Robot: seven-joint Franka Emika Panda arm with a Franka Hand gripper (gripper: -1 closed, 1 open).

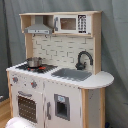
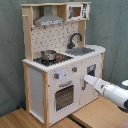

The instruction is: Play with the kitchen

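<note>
While both exterior views frame it, we count one kitchen point(image 1: 57, 70) point(image 2: 60, 62), standing on wooden tables against a grey curtain point(image 1: 112, 45). It carries one black faucet point(image 1: 83, 59), one grey sink point(image 1: 72, 74), one metal pot point(image 2: 48, 55), one oven door point(image 2: 64, 96) and one microwave point(image 1: 70, 23). One gripper point(image 2: 85, 78) touches the kitchen's front right of the oven door; whether its fingers are apart, we cannot tell.

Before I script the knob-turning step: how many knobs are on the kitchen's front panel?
2: the left knob and the right knob, both above the oven door in the second exterior view. None looks hidden.
</note>
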